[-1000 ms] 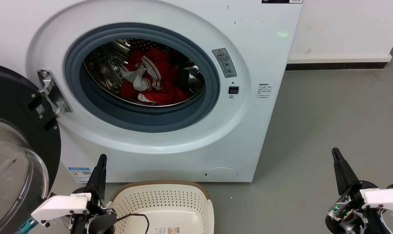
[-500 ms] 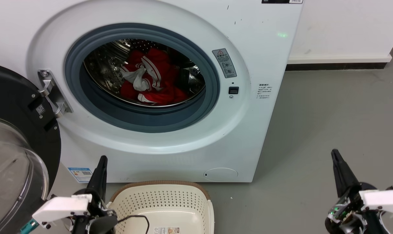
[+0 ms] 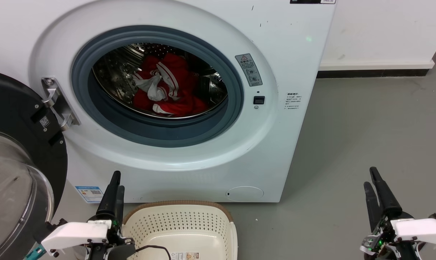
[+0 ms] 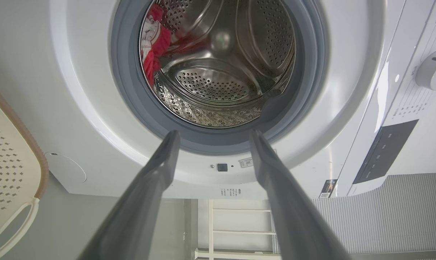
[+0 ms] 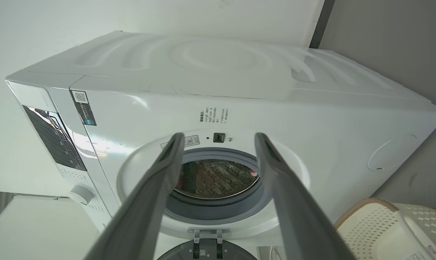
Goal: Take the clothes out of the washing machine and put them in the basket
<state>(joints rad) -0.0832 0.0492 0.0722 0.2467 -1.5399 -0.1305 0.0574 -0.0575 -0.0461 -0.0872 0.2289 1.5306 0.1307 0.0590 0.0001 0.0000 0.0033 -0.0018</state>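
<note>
Washing machine [image 3: 286, 151], white, front-loading, is recorded standing on a grey floor [image 3: 366, 126]. Its black-rimmed glass door [image 3: 19, 119] is swung wide open on the robot's left. The porthole is ringed by a grey rubber seal [image 3: 236, 108], behind which a perforated steel drum [image 3: 113, 72] is seen. The basket [image 3: 178, 220], cream with a brown rim, is set on the floor just in front of the machine, below the porthole. The clothes [image 3: 171, 90] are heaped in the bottom of the drum: red fabric, white stripes, a pale twisted piece on top. The left gripper [image 3: 118, 180] is held low, just beside the basket's left edge, fingers parted. The right gripper [image 3: 370, 177] is held low over the floor, well apart from the basket, fingers likewise parted.
</note>
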